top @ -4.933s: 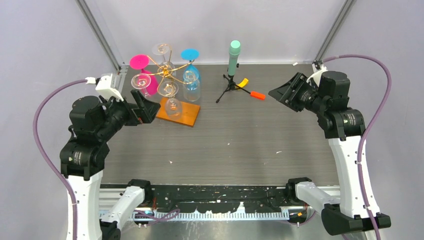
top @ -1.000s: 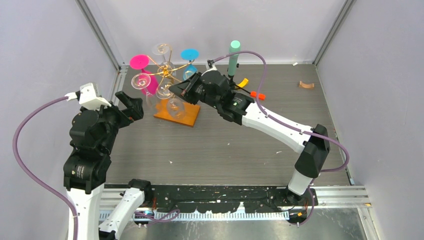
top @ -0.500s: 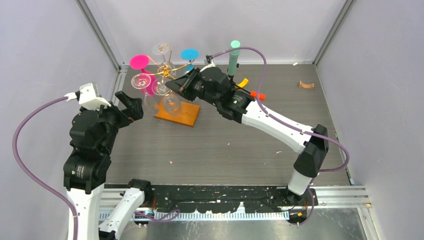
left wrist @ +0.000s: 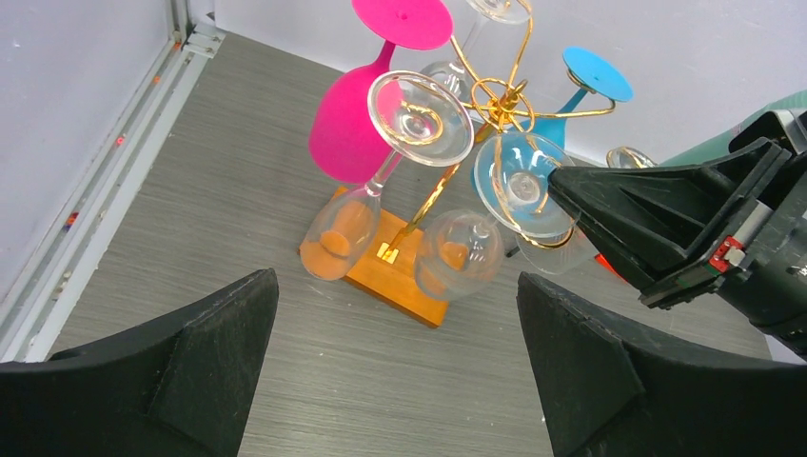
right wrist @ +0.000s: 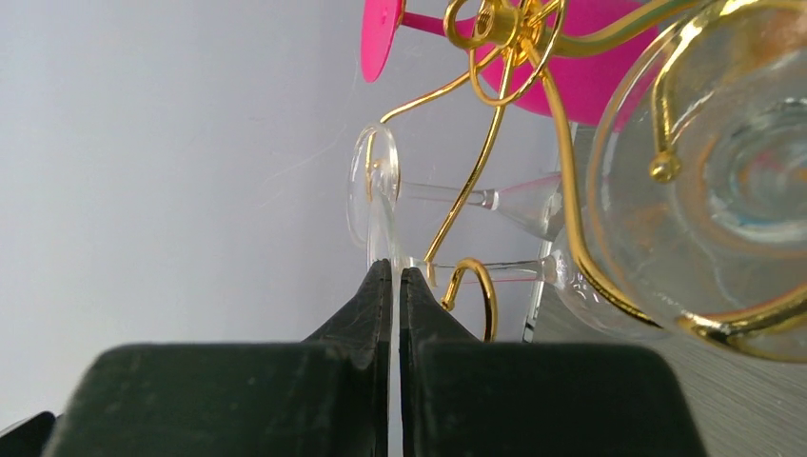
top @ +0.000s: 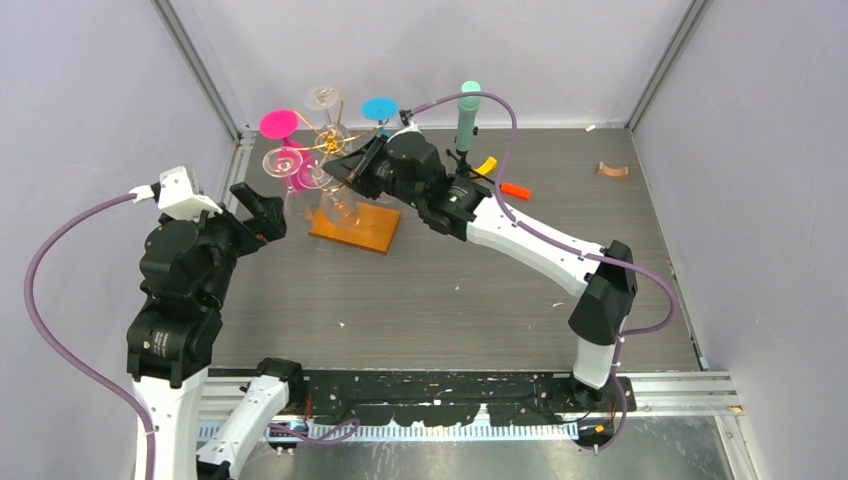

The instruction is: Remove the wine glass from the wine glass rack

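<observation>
The wine glass rack [top: 331,141] is gold wire on an orange-brown wooden base [top: 358,230] at the back left, with clear, pink and blue glasses hanging from it. My right gripper [top: 351,170] reaches into it and is shut on the thin foot of a clear wine glass [right wrist: 504,270]. That foot shows edge-on between the jaws, and the stem runs through a small gold loop [right wrist: 473,290]. The bowl [top: 336,206] hangs tilted over the base, also visible in the left wrist view [left wrist: 458,255]. My left gripper [top: 264,208] stands open to the left of the rack [left wrist: 495,100], nothing between its fingers [left wrist: 219,352].
A pink glass [top: 279,125] and a blue glass [top: 379,108] hang on the rack's far arms. A mint-green cylinder on a black tripod [top: 467,112] stands right of the rack, with a yellow piece [top: 486,165] and an orange piece [top: 516,190] beside it. A small brown object [top: 612,170] lies far right.
My right arm has pushed further left and back into the rack, and its gripper has shut on the glass's foot; the glass's bowl has swung left with it. The left arm has moved a little left.
</observation>
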{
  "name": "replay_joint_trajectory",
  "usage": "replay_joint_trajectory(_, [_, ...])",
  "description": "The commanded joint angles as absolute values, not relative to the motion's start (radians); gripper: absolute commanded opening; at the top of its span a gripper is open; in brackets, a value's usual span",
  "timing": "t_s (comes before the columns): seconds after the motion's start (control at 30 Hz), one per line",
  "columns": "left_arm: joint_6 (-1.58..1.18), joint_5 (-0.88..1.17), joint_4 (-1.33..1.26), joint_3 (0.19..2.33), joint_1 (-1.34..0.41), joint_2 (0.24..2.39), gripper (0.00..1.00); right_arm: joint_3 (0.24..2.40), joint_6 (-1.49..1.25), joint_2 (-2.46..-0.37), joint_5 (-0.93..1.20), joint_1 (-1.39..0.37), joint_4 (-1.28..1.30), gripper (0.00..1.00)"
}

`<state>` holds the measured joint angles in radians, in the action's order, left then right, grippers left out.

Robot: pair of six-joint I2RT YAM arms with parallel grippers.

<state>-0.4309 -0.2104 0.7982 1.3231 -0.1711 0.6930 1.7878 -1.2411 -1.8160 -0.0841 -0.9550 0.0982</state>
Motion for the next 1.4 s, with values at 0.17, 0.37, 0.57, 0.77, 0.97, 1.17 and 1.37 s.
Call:
replay_joint_trajectory(0.17, [-0.408,-0.227,0.79,1.325,-0.178,0.683,1.0,1.882,-1.157,-1.804,-0.23,-0.963,0.005,0.0])
replay_joint_trajectory(0.37, [-0.409,-0.226,0.792,1.321,-0.178,0.681,1.0,1.89,-1.158,-1.789,-0.297,-0.963,0.022,0.0])
replay_joint_trajectory(0.57, [-0.396,-0.159,0.783,1.321,-0.179,0.682,1.0,1.849,-1.195,-1.742,-0.354,-0.963,0.049,0.0])
replay_joint_trajectory(0.77, [-0.385,-0.095,0.763,1.311,-0.179,0.684,1.0,1.788,-1.234,-1.689,-0.359,-0.965,0.037,0.01])
replay_joint_trajectory(0.97, [-0.38,-0.072,0.753,1.302,-0.179,0.686,1.0,1.747,-1.267,-1.643,-0.338,-0.965,0.043,0.0])
replay_joint_trajectory(1.17, [-0.344,-0.017,0.732,1.292,-0.179,0.685,1.0,1.72,-1.3,-1.6,-0.324,-0.965,0.106,0.0])
replay_joint_trajectory(1.37, [-0.267,0.12,0.651,1.225,-0.179,0.646,1.0,1.645,-1.353,-1.549,-0.285,-0.965,0.11,0.0])
